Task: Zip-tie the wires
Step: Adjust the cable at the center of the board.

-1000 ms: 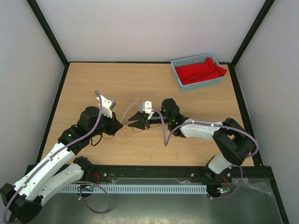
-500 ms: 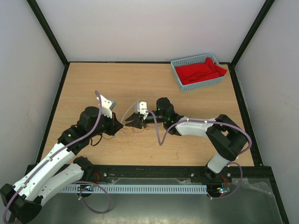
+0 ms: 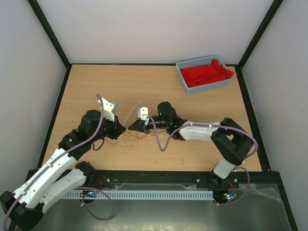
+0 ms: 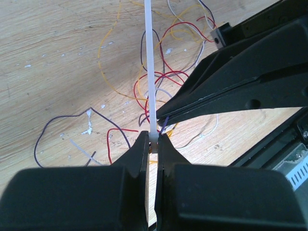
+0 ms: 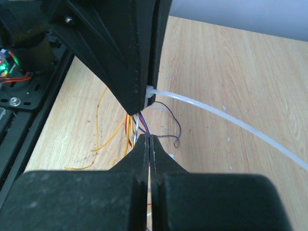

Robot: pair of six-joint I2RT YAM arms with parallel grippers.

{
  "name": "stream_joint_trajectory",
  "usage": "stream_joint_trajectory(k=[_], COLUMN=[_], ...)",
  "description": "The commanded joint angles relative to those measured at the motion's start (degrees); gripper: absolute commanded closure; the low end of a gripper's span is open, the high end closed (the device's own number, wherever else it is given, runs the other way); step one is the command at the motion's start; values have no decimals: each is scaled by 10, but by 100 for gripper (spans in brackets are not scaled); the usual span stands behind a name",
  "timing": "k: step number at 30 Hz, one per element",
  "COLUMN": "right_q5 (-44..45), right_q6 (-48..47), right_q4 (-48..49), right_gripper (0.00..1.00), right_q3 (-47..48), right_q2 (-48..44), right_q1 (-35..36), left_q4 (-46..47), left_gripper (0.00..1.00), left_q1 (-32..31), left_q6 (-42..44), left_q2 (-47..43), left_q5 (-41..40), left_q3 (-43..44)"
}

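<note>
Robot lab cell: white panel walls (image 3: 154,29), black frame posts (image 3: 48,31), wooden bench (image 3: 202,110), black mounting rail (image 3: 154,179) along its near edge, slotted cable duct (image 3: 144,195) in front.

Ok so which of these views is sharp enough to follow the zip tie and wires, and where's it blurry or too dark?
Left wrist: zip tie and wires crisp, left gripper dark and soft. Right wrist: the tie's tail blurs toward the right edge, right gripper near-black. Top external: even light, no glare, wires mere hairlines.
</note>
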Motion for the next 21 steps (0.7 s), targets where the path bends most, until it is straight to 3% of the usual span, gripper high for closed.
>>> stream_joint_trajectory(k=[1, 12, 18, 21], right_q5=[48, 143, 87, 114], right_q6=[-24, -10, 11, 4], right_q4=[-47, -134, -119, -129], right_gripper=[100, 100, 100, 100], right_q3=[-5, -62, -55, -59], right_q2=[-50, -180, -150, -149], right_q1=[2, -29, -29, -29], left_q4=[-12, -43, -42, -44], left_gripper=[100, 100, 100, 100], left_q1=[6, 35, 38, 39], left_q6=[-5, -16, -14, -11], left_q2=[-12, -25, -25, -31], left_q5=[-30, -85, -74, -85], left_q3=[13, 5, 10, 9])
